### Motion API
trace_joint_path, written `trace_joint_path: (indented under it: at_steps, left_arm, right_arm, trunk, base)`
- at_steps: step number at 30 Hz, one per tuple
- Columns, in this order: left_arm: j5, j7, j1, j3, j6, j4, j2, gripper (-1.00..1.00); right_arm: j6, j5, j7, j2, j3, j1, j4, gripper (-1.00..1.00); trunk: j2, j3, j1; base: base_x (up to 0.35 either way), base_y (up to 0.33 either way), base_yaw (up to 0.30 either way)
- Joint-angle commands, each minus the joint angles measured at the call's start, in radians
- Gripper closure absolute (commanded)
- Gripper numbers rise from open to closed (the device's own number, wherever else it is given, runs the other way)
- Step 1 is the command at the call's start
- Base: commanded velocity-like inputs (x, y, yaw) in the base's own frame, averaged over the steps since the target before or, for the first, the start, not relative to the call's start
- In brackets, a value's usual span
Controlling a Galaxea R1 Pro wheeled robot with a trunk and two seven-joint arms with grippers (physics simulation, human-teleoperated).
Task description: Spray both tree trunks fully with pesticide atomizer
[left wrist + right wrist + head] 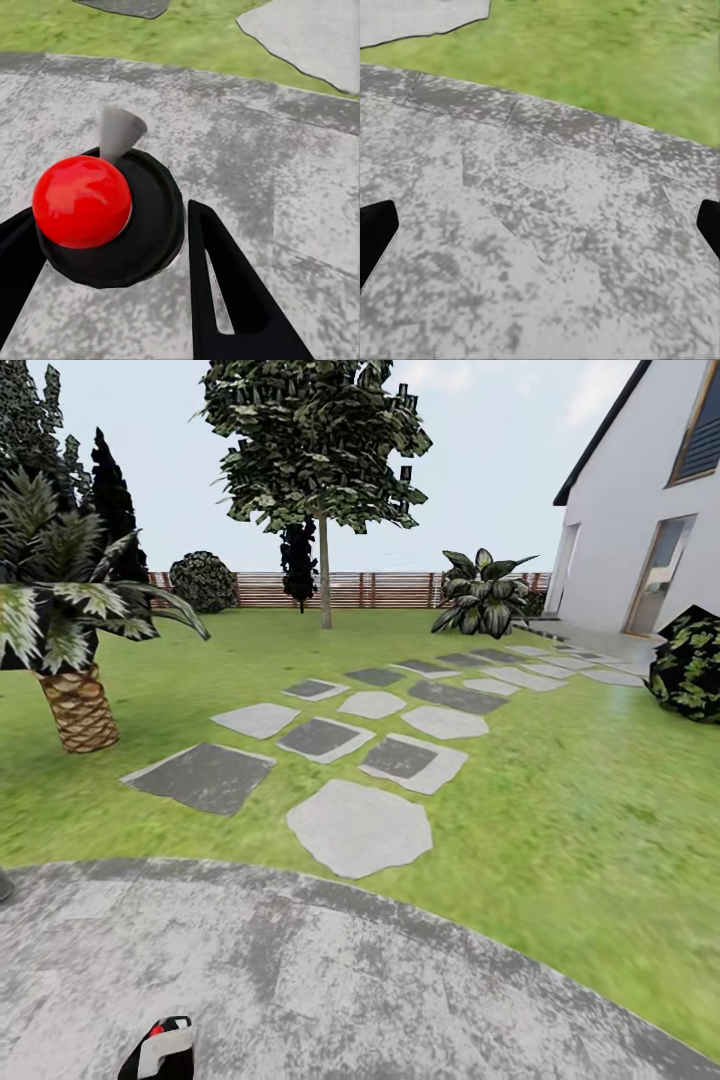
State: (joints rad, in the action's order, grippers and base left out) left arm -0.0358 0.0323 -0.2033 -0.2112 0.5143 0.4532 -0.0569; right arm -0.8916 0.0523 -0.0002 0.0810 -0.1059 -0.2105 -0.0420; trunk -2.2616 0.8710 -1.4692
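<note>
Well, the pesticide atomizer (105, 217) sits between the left gripper's (101, 259) two black fingers (225, 292), which press against its round black body from either side. It has a glossy red ball on top and a pale grey cone-shaped nozzle poking out beside the ball. In the head view the atomizer (160, 1050) shows at the bottom edge, black with a white patch and a touch of red, above the grey mottled paving (330, 980).

The right gripper (540, 225) hangs with its fingers (375, 232) spread wide apart, nothing between them, above the same speckled stone.

Past the curved rim of the paving runs the lawn (560, 780), crossed by light and dark grey stepping stones (360, 825) that lead toward a white house (625, 520). A short scaly-trunked palm (75, 705) stands on the left, a thin-trunked leafy tree (322, 560) farther back, a broad-leaved plant (485, 595) near the house, and a brown slatted fence (370, 590) closes off the far side. A dark bush (690, 660) sits at the right edge.
</note>
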Motion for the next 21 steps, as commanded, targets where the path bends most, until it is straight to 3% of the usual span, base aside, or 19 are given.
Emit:
trace_joint_path:
  at_steps: [1, 21]
  left_arm:
    - [-0.004, 0.003, -0.001, -0.001, 0.003, -0.001, 0.000, 1.00]
    - [-0.004, 0.003, -0.001, -0.001, 0.003, -0.001, 0.000, 1.00]
  right_arm:
    - [-0.003, 0.003, 0.002, 0.000, -0.001, 0.000, 0.001, -1.00]
    - [-0.003, 0.003, 0.002, 0.000, -0.001, 0.000, 0.001, -1.00]
  trunk:
    - [0.000, 0.001, 0.000]
    - [0.000, 0.001, 0.000]
  base:
    - [0.340, 0.000, 0.000]
    - [0.340, 0.000, 0.000]
